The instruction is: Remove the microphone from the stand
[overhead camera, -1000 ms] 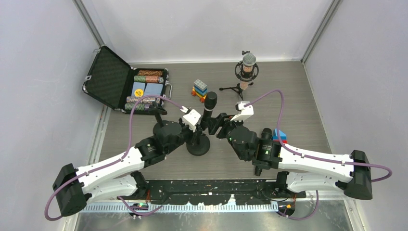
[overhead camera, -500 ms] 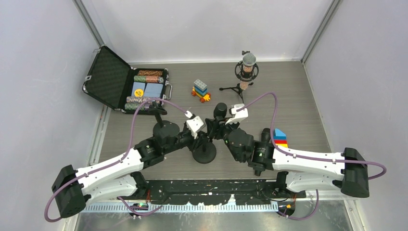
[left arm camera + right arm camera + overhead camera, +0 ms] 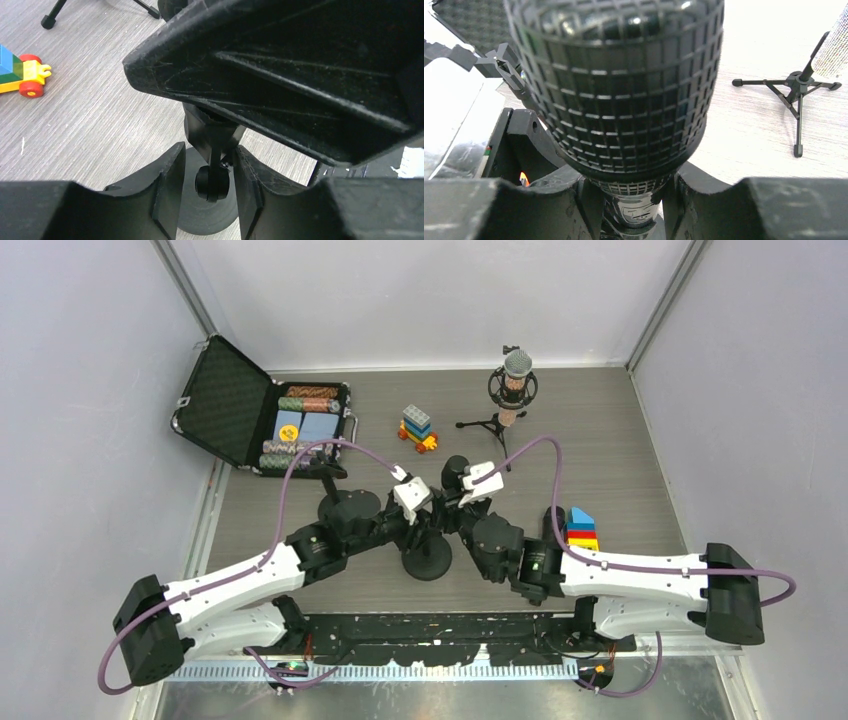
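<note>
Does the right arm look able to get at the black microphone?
Likely yes: the right gripper straddles the black microphone just under its grille, nothing between them. The left gripper sits lower, around the stand.

At the middle of the table (image 3: 620, 440), the stand (image 3: 425, 562) with the microphone (image 3: 456, 471) on top of it. Seen from the stand: case (image 3: 262, 415) at 10 o'clock with chips (image 3: 305, 398) inside, toy block car (image 3: 418, 430) at 12 o'clock, second microphone (image 3: 516, 375) on its tripod (image 3: 490, 424) further behind at 1 o'clock. Block stack (image 3: 580, 528) at 3 o'clock, well apart from the stand.
</note>
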Controlling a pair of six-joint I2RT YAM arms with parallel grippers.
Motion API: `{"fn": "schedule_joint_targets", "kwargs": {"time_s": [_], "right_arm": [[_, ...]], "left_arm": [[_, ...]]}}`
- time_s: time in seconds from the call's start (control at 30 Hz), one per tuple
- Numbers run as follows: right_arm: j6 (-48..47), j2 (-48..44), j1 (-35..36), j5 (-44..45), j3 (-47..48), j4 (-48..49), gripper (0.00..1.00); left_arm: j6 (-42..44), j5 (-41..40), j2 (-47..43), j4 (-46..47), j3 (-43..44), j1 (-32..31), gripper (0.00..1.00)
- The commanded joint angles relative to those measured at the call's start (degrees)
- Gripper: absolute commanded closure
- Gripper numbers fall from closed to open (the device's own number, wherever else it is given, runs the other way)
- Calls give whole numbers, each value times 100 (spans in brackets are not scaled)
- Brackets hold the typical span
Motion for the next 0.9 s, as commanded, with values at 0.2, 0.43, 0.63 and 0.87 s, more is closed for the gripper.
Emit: {"fn": "schedule_joint_targets", "kwargs": {"time_s": [0.2, 0.43, 0.63, 0.87], "right_arm": [[94, -236, 344, 231, -39, 1281, 99], [625, -948, 363, -220, -558, 1985, 100], [851, -1476, 363, -610, -1195, 3110, 100], [645, -1565, 371, -305, -881, 2135, 100]], "left_arm": [[-255, -447, 97, 158, 195, -21, 95], [109, -703, 84, -516, 273, -19, 100], [278, -712, 331, -934, 438, -21, 100], [358, -779, 498, -1150, 523, -21, 100]]}}
